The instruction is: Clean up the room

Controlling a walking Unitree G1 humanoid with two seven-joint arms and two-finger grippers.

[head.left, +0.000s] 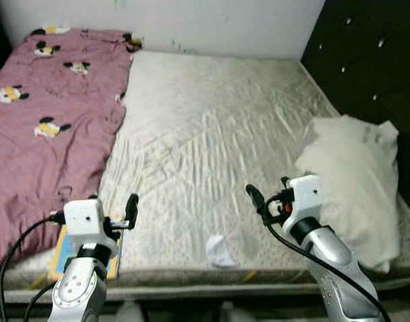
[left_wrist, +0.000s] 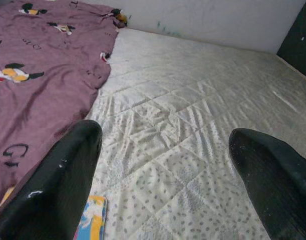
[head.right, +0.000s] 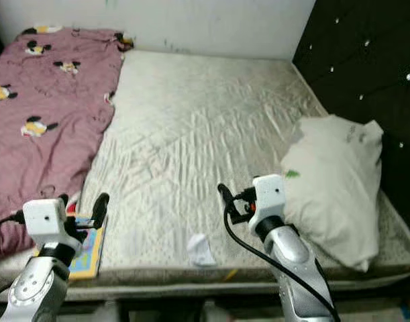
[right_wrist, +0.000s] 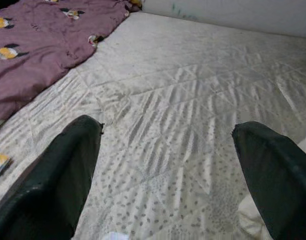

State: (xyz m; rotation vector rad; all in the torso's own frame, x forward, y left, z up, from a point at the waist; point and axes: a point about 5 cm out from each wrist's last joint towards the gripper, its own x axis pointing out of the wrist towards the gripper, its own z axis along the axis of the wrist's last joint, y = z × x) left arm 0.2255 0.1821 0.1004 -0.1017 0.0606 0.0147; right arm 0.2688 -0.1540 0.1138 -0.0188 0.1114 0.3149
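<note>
A bare quilted mattress lies before me. A maroon blanket with cartoon prints covers its left side. A white pillow rests at the right edge. A small crumpled white cloth lies near the front edge, between my arms. A colourful book sits at the front left corner, beside the blanket. My left gripper hovers open well above the book. My right gripper hovers open over the mattress, left of the pillow and above the white cloth.
A black tufted headboard runs along the right side. A pale wall stands behind the bed's far edge. Bare mattress stretches through the middle toward the wall.
</note>
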